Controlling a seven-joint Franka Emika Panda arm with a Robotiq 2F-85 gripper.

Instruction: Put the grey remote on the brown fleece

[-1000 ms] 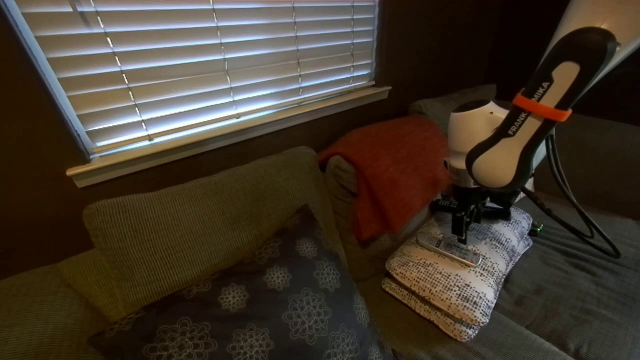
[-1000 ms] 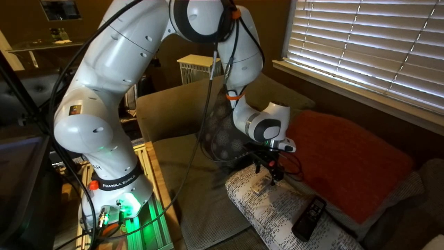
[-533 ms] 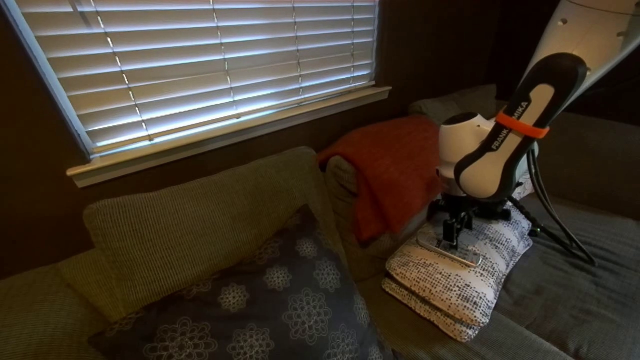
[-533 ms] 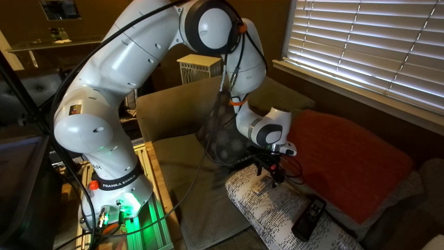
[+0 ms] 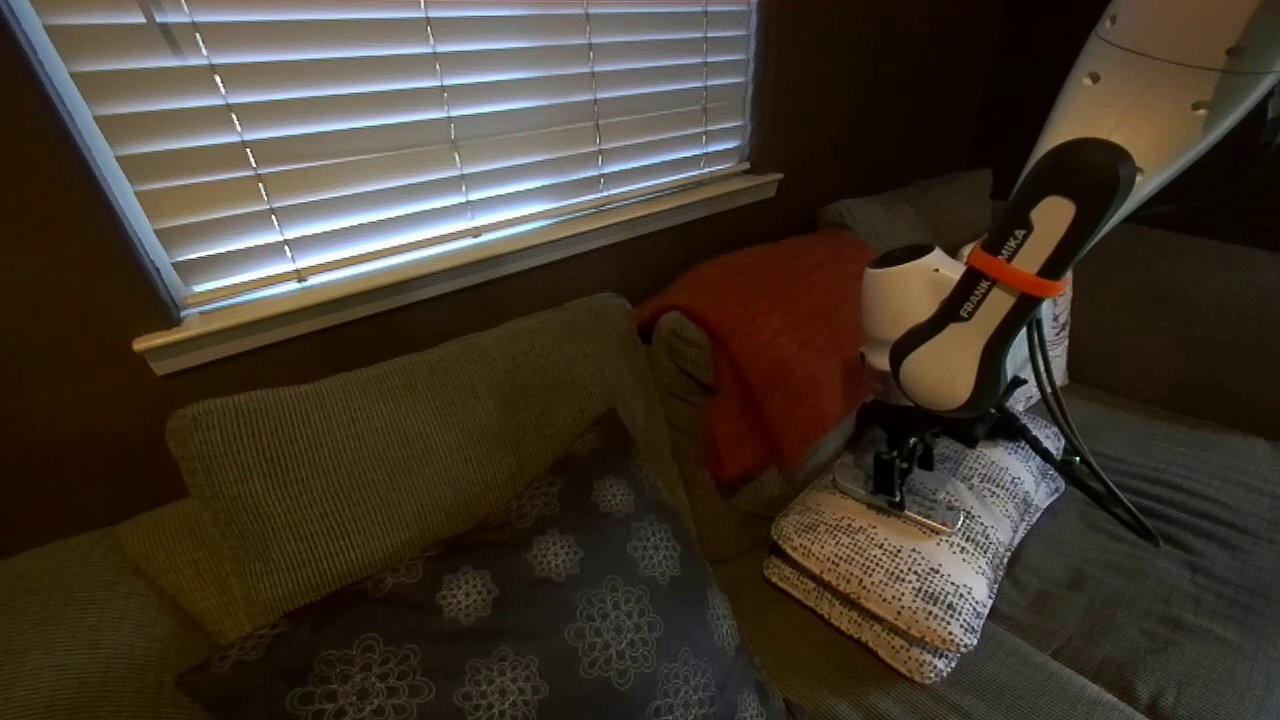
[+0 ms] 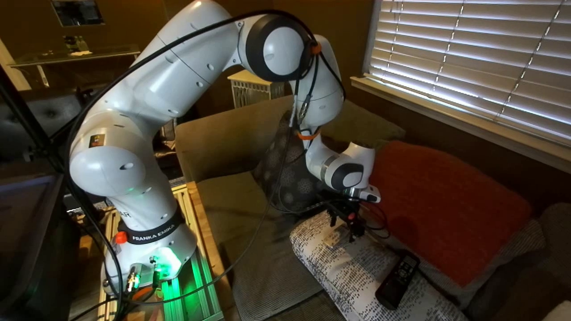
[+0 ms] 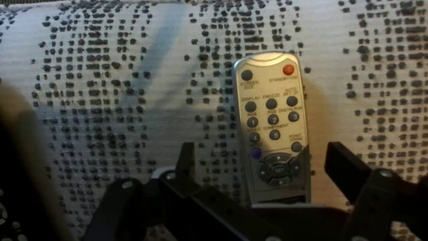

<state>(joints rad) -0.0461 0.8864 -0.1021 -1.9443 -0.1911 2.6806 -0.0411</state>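
Note:
The grey remote (image 7: 274,124), slim with dark round buttons and one red button, lies flat on the white dotted cushion (image 7: 160,110). It shows in both exterior views (image 5: 942,514) (image 6: 332,238), partly covered by the fingers. My gripper (image 7: 262,160) is open, with one finger on each side of the remote's lower half and a gap on both sides. In both exterior views the gripper (image 5: 905,472) (image 6: 344,228) points down, low over the remote. The remote's lower end is hidden behind the gripper. The rust-orange brown fleece (image 5: 780,340) (image 6: 446,205) is draped over the couch back beside the cushion.
A black remote (image 6: 398,281) lies on the same dotted cushion. A dark floral pillow (image 5: 510,600) leans on the couch. The window sill (image 5: 460,265) runs above the couch back. Loose cables (image 5: 1075,430) hang beside the arm.
The arm has lowered and moved a little to the left in an exterior view, bringing the open fingers down around the grey remote. The remotes and fleece have not moved.

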